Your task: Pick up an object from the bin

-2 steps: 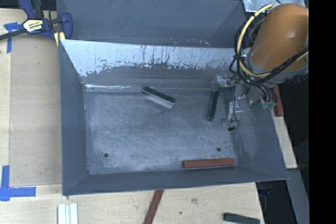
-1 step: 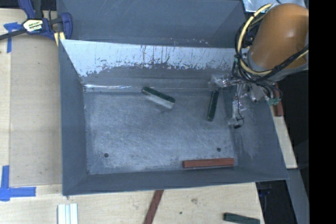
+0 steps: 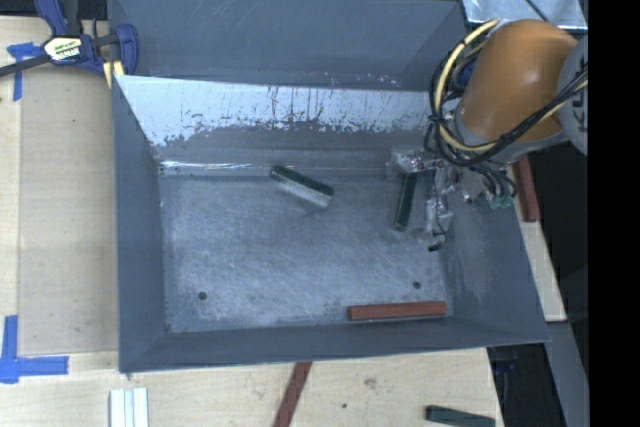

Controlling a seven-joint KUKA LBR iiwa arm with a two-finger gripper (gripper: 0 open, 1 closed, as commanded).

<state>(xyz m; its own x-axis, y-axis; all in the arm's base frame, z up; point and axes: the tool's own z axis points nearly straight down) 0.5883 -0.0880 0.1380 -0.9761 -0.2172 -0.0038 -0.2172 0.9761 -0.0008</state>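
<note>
Gripper (image 3: 428, 215) hung low at the right end of the grey metal bin (image 3: 300, 45), close to the right wall and about midway between the back and front walls. Above it sat the arm's rounded orange cover (image 3: 515, 80) with black and yellow cables (image 3: 447, 110) looped round its left side. Open or closed: could not tell from where I stood (metal parts and wires crowd together there).

A slim dark green bar (image 3: 405, 201) was just to the gripper's left, its long axis running back to front, the top end up by the gripper body. Whether it was gripped, merely touched, or lying on the floor, I could not tell.

A second bar, dark green with a pale grey side (image 3: 303, 186), lay flat on the bin floor near the back wall, slightly left of centre, tilted down to the right, well apart from the gripper.

A flat reddish-brown strip (image 3: 397, 312) lay along the foot of the front wall, toward the right, parallel to it, apart from both bars.
</note>
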